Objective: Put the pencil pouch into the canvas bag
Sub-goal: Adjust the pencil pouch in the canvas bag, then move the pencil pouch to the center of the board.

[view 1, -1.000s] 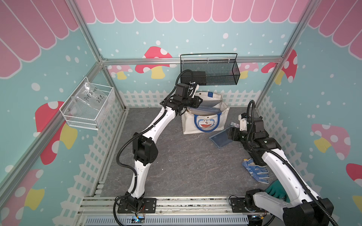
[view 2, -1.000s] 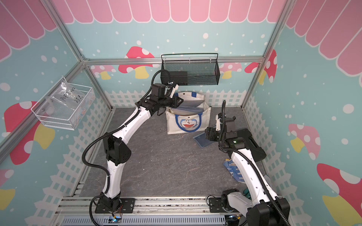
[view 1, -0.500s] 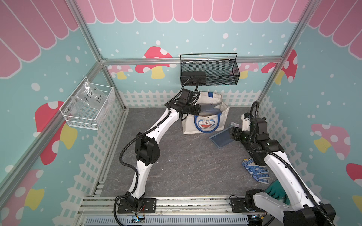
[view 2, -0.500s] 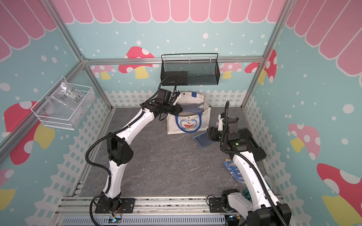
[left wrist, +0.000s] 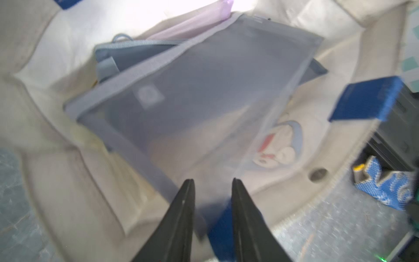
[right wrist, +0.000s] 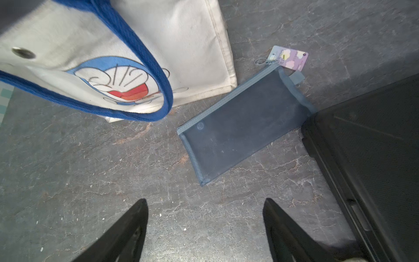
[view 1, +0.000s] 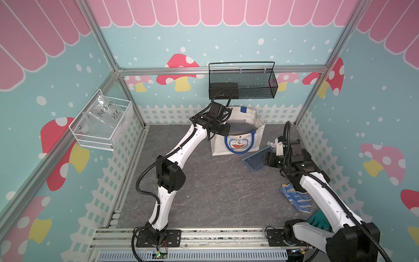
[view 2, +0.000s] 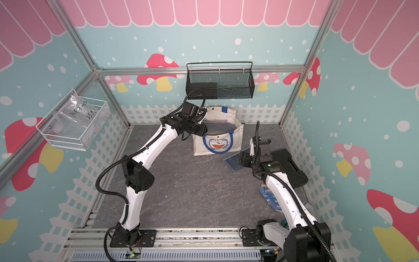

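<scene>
Left arm stretched over the canvas bag, left gripper parted above a grey mesh pouch inside it, right gripper spread wide, empty, low beside the bag, second blue-grey pouch on the floor there.

bag mouth: the canvas bag is open at the top, but a grey mesh pouch lies across most of the opening.
above bag: black wire basket hangs on the wall over it.
beside bag: blue pouch on the floor, touching the bag's corner.
right side: black case blocks the floor.
front floor: bare except for blue and green gloves at the right.
</scene>
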Action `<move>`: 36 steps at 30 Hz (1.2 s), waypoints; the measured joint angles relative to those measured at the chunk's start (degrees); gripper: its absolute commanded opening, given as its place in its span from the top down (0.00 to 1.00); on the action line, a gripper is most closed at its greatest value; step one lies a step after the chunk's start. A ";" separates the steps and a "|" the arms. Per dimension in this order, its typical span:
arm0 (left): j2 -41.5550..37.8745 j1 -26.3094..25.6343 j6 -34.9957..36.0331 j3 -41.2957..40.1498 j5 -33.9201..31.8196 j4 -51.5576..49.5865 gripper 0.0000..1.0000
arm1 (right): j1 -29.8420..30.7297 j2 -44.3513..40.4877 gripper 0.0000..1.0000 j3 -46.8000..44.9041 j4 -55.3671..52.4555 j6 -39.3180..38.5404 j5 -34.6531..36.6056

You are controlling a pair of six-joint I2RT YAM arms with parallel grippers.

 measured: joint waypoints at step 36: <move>-48.65 -1.73 -41.51 -85.48 10.97 39.58 0.24 | 0.00 30.82 0.27 -5.66 30.16 5.25 -10.08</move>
